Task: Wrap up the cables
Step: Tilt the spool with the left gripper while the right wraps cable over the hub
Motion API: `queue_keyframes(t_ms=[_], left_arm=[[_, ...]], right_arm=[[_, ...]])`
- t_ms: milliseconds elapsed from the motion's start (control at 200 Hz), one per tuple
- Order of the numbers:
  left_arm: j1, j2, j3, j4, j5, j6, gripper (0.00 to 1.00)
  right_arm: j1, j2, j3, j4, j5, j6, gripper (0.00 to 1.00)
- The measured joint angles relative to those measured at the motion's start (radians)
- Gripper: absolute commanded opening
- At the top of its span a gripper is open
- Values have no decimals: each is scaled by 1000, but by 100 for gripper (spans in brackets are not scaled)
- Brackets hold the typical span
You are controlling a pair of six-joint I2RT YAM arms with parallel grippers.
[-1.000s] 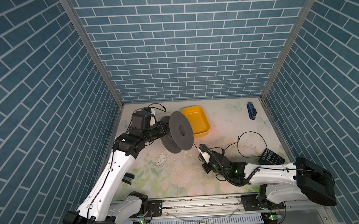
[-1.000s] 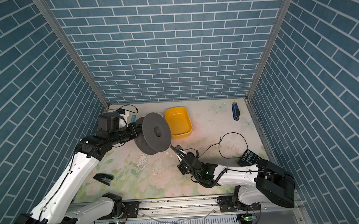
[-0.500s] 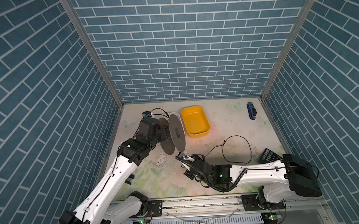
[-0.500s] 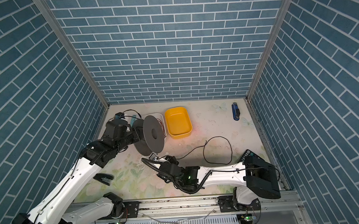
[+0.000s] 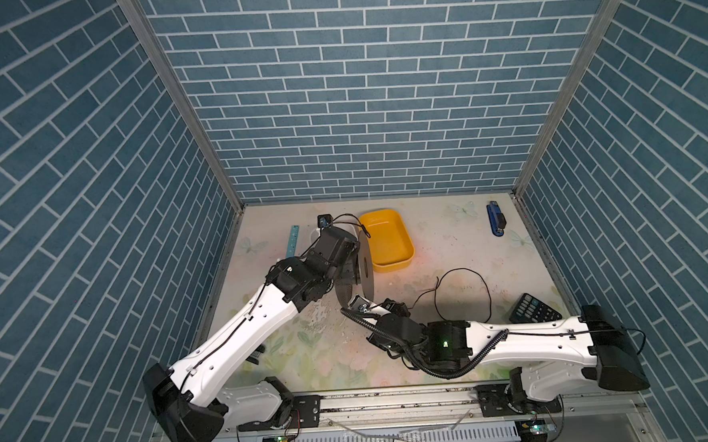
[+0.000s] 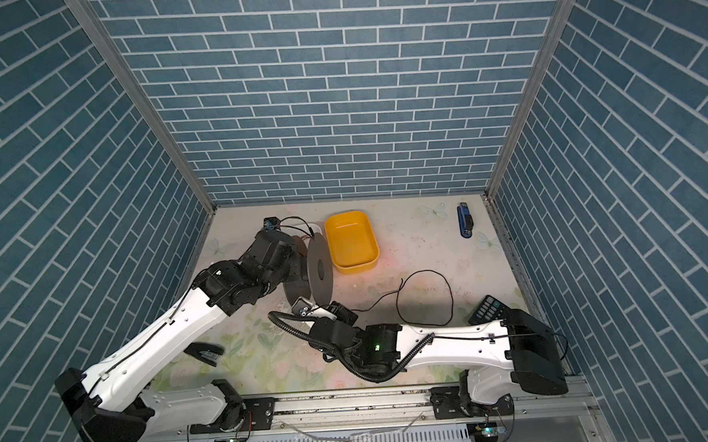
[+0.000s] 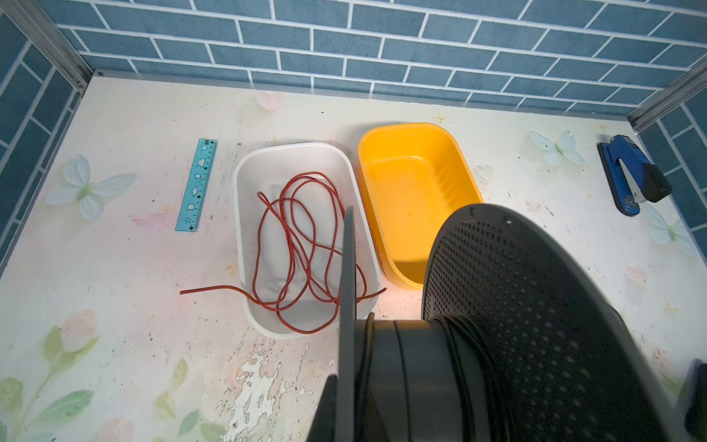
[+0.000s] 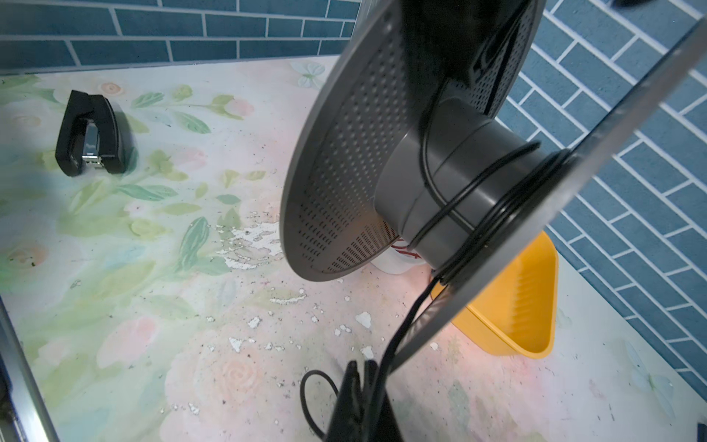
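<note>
Moved: right gripper (image 8: 361,377), now beneath spool (image 6: 319,269), pinching cable (image 8: 406,324); left gripper (image 7: 338,398) clamps spool. Cable likely light, limp, slippery; take hold near spool.

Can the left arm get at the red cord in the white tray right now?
Probably not yet: the left end effector is shut on the spool, just beside the white tray holding the red cord. Near enough, but its grip is taken.

The raised spool (image 5: 366,271) fills the middle left, with the yellow tub (image 5: 388,241) and white tub (image 7: 245,229) close behind it. The loose cable (image 5: 465,269) and calculator (image 5: 533,309) lie across the right. Bare table (image 5: 448,233) opens between yellow tub and blue stapler (image 5: 495,219), and front centre
</note>
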Motion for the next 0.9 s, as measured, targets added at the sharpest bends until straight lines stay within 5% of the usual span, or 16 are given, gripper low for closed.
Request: queue_keyframes(t_ms=[460, 895], left_arm=[[-9, 61, 62, -108, 77, 32, 0], [-9, 96, 66, -119, 103, 48, 0]], right_arm=[[-28, -33, 59, -225, -138, -25, 0], [-27, 25, 124, -219, 14, -26, 10]])
